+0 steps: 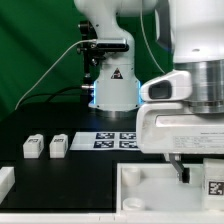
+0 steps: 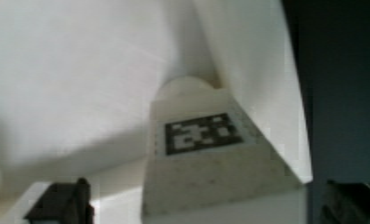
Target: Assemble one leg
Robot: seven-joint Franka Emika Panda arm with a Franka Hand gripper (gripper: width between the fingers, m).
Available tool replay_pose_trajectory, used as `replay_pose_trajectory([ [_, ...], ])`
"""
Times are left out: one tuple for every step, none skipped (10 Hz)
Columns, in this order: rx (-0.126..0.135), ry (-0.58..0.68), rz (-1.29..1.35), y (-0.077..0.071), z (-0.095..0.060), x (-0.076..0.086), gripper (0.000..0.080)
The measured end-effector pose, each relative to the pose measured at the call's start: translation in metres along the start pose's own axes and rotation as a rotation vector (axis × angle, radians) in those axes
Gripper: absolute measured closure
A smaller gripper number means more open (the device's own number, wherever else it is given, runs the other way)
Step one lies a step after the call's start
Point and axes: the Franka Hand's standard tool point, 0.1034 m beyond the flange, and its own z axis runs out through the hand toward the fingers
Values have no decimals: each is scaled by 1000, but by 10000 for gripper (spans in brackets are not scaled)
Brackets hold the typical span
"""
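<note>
Two spare legs (image 1: 44, 147) sit side by side on the black desk (image 1: 60, 175) at the exterior view's left, well apart from the action, with the marker board (image 1: 116, 139) lying flat just to their right. Down at the near right, the arm's white wrist hangs low over the large white panel (image 1: 150, 185), and the fingers (image 1: 181, 172) reach down just above its top face.

From the wrist view, one leg (image 2: 208, 150) stands between the two dark fingertips (image 2: 61, 200), its tag facing the camera and the panel's white surface spreading behind it. Whether the fingers are pinching that leg or merely flanking it I cannot tell; the tips show only at the picture's edge and no contact is visible.

My guess is that the step in hand is seating this leg into a corner hole of the panel. If so, the next move calls for keeping the leg upright and square to the hole, then pressing or twisting it home without letting it tip.
</note>
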Motion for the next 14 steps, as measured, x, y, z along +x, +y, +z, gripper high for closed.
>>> replay_pose_trajectory([
  [9, -2, 99, 0, 0, 0, 272],
  [7, -2, 93, 1, 0, 0, 411],
  [9, -3, 122, 0, 0, 0, 411],
  [10, -4, 230, 1, 0, 0, 511],
  [11, -5, 356, 2, 0, 1, 509],
  [11, -5, 406, 2, 0, 1, 509],
  [12, -8, 552, 3, 0, 1, 509],
  [4, -25, 807, 4, 0, 1, 509],
  [6, -51, 1090, 2, 1, -1, 509],
  [15, -80, 1300, 2, 1, -1, 509],
  [32, -110, 1441, 2, 1, -1, 509],
  [32, -118, 1580, 1, 0, 0, 509],
  [29, -119, 1653, 1, 0, 0, 509],
  [24, -114, 1729, 4, -1, 1, 509],
])
